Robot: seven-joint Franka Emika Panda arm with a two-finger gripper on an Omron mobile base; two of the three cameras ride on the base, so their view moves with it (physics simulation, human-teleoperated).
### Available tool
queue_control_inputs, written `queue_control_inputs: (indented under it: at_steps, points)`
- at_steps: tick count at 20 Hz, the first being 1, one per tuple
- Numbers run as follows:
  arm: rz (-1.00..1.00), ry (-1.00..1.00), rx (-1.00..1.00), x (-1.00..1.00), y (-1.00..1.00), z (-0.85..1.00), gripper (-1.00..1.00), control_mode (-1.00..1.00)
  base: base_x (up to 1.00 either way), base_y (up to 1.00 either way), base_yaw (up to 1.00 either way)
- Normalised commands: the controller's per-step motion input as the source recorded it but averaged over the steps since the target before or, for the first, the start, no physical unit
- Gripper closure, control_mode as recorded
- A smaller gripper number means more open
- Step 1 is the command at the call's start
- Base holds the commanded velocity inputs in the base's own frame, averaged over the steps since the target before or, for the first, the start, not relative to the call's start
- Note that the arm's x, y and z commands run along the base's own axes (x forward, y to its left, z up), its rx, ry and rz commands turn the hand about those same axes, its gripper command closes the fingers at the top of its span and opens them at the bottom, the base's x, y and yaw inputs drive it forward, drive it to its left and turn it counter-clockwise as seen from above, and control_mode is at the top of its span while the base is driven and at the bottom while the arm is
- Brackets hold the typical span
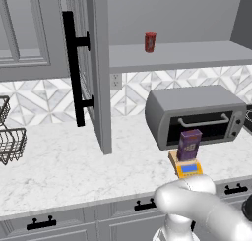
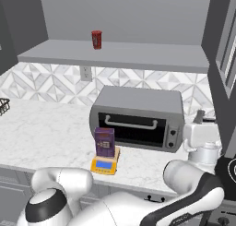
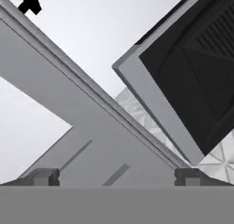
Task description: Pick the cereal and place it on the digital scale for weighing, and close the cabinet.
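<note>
Left base view: behind arm, looks forward-down from left; open cabinet door (image 1: 93,68) near, upper left of frame. Right base view: same counter from right. Both share toaster oven (image 1: 197,114), scale (image 2: 105,164), shelf. Hand view: rolled, very close on cabinet panels.

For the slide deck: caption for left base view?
Cereal box on scale before toaster oven; cabinet door open.
</note>
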Motion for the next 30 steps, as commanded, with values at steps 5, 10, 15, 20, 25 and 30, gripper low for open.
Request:
queue_control_inputs:
  at_steps: [5, 10, 15, 20, 25, 30]
  points:
    - [0.0, 0.15, 0.04, 0.13, -0.56, -0.44, -1.0, -1.0, 0.0, 0.0, 0.0]
    - [0.0, 0.2, 0.04, 0.25, -0.66, -0.38, -1.0, -1.0, 0.0, 0.0, 0.0]
    - [0.0, 0.16, 0.05, 0.32, -0.67, -0.03, -1.0, -1.0, 0.0, 0.0, 0.0]
    - [0.05, -0.14, 0.2, -0.28, -0.11, 0.35, -1.0, -1.0, 0.0, 0.0, 0.0]
    - [0.08, -0.33, 0.17, -0.32, 0.3, 0.53, -1.0, -1.0, 0.0, 0.0, 0.0]
    - [0.0, -0.44, -0.02, -0.09, 0.86, 0.61, -1.0, -1.0, 0.0, 0.0, 0.0]
